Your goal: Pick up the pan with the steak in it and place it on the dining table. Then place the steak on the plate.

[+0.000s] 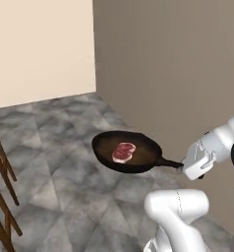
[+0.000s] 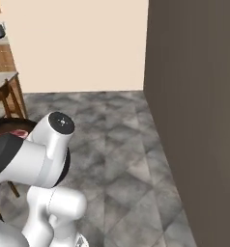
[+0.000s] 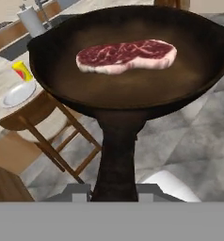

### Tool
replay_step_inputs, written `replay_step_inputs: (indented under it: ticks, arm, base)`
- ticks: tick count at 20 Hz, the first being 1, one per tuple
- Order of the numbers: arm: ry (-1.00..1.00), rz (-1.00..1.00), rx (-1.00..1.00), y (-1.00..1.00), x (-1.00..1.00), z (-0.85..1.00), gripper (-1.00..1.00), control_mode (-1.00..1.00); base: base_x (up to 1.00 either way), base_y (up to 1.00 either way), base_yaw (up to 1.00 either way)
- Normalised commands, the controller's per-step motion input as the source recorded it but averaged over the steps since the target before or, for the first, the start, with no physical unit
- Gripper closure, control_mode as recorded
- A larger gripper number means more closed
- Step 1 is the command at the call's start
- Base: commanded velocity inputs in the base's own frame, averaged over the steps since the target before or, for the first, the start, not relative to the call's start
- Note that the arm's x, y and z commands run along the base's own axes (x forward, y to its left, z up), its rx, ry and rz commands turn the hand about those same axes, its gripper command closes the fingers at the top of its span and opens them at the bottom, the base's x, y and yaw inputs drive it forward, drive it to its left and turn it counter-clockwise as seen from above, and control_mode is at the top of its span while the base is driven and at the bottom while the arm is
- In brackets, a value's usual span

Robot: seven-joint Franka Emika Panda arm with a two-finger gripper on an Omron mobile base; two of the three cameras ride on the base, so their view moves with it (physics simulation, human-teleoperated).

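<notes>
The black pan hangs level above the grey floor, with the red-pink steak lying flat in its brown bowl. My gripper is shut on the end of the pan's long handle. In the hand view the pan and steak are close up, and my gripper clamps the handle from both sides. Beyond the pan's left rim, the white plate sits on the beige dining table. A sliver of the pan and steak peeks out behind my arm.
A wooden chair stands at the table below the pan's left side. A yellow item sits beside the plate. Chair legs are at the left edge. A tall dark wall runs close on the right.
</notes>
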Motion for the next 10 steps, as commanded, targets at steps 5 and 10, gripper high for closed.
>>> replay_step_inputs:
  ticks: [5, 10]
  arm:
    - [0.0, 0.0, 0.0, 0.0, 0.0, 0.0, 1.0, 1.0]
    - [0.0, 0.0, 0.0, 0.0, 0.0, 0.0, 1.0, 1.0]
  base:
    - [0.0, 0.0, 0.49]
    - [0.0, 0.0, 0.49]
